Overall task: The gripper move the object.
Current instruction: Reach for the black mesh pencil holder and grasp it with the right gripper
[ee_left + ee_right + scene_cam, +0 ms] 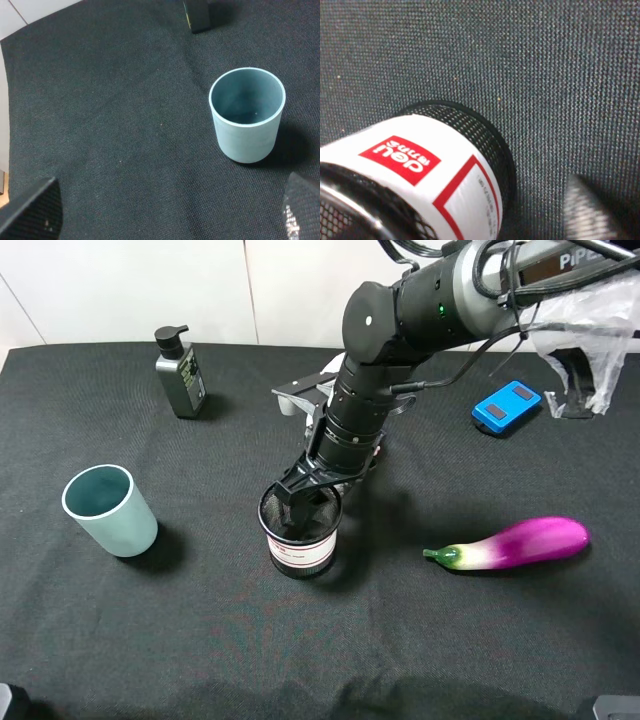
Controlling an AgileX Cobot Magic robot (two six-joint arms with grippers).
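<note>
Exterior high view: the right gripper (303, 505) is reaching down into the mouth of the mesh pen cup (302, 552), which is standing upright on the black cloth (200, 640), with the teal cup (110, 512) at its 9 o'clock. Whether the jaws are clamping the rim cannot be told.
</note>
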